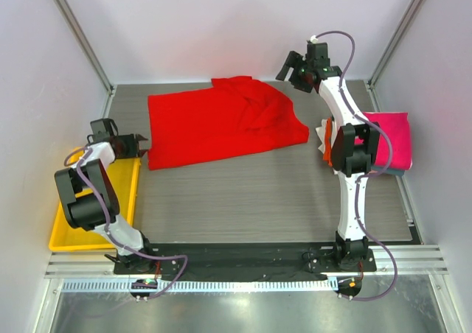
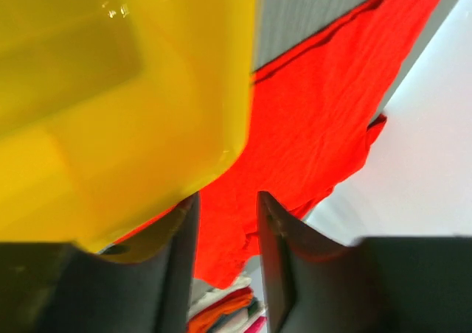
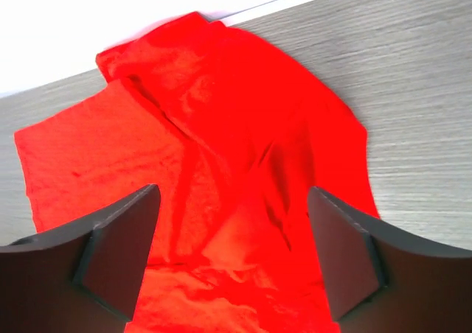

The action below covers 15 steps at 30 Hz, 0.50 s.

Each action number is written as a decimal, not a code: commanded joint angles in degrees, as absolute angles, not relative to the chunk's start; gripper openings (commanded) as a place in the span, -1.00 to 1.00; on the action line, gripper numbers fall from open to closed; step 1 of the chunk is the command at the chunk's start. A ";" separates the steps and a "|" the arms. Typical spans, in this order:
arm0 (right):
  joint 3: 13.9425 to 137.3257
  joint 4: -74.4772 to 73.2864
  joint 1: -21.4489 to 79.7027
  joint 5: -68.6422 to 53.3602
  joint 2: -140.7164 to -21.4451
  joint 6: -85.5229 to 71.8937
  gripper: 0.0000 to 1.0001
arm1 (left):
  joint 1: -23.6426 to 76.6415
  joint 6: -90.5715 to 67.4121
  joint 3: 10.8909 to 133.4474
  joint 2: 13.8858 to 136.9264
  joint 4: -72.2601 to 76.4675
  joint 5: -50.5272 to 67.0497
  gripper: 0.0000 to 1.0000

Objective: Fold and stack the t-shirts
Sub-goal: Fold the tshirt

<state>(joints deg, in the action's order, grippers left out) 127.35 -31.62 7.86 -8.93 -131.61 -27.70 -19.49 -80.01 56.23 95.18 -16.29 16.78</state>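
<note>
Top view, left to right.

- 8 o'clock of the table [image 1: 258, 200]: yellow tray [image 1: 66, 237], left arm over it.
- Left gripper [image 1: 141, 143] sits level with the tray's far end, fingers aimed toward 3 o'clock. Its tips are just beside the red t-shirt's near-left edge. Wrist view: jaws a narrow slot apart, nothing in them. Red cloth shows only beyond the gap.
- Centre, toward 12 o'clock: red t-shirt [image 1: 214, 127] on the table. Left part lies flat. Right part is rumpled, with creases and a doubled-over flap.
- 1 o'clock of the shirt: right gripper [image 1: 291, 71], raised above the table. Wrist view: jaws spread wide and empty, looking down on the bunched cloth.
- 3 o'clock: stack of folded shirts, magenta-pink t-shirt [image 1: 391, 138] on top. An orange [image 1: 325, 155] edge peeks out at the stack's left side, partly behind the right arm.

Judgement: the red shirt is the piece in hand, at the spreading or early fold stage, not yet a neat packet.

Next move likely calls for both grippers to drop to cloth level and pinch opposite edges. The rumpled right side wants smoothing before the fold, then transfer to the stack at 3 o'clock.
</note>
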 commanded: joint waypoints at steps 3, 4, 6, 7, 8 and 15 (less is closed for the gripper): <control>124.56 -29.36 7.82 -10.73 -126.58 -28.04 0.78 | -18.99 -78.23 58.62 92.21 -13.89 18.28 0.07; 122.89 -28.83 7.82 -10.46 -125.34 -28.04 0.76 | -18.90 -77.61 58.19 89.94 -14.06 18.11 0.11; 116.15 -27.35 7.82 -10.11 -120.01 -28.39 0.56 | -18.90 -76.73 57.92 87.73 -14.59 18.19 0.15; 113.23 -26.46 7.82 -10.02 -117.97 -28.48 0.46 | -18.72 -75.08 58.01 85.10 -15.11 18.19 0.15; 109.81 -25.32 7.82 -9.32 -115.43 -29.00 0.39 | -18.55 -74.28 58.09 83.95 -16.07 18.11 0.15; 68.29 -6.38 8.79 -2.47 -92.14 -38.92 0.34 | -14.78 -71.63 50.22 69.98 -21.97 14.95 0.08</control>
<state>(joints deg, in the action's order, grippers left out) 80.42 -18.81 8.19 -7.07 -101.82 -33.32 -16.32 -73.43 54.92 75.57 -18.76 16.71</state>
